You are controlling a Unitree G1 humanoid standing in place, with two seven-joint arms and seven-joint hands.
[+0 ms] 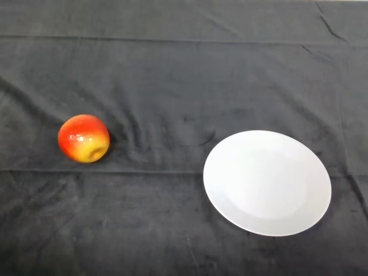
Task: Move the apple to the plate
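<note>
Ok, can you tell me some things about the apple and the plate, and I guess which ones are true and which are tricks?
1. The apple is sitting on the plate. False: it lies on the dark cloth, apart from the plate.
2. The apple is red and yellow. True.
3. The plate is white and round. True.
4. The plate has a sandwich on it. False: nothing lies on it.
5. The apple is to the left of the plate in the head view. True.
</note>
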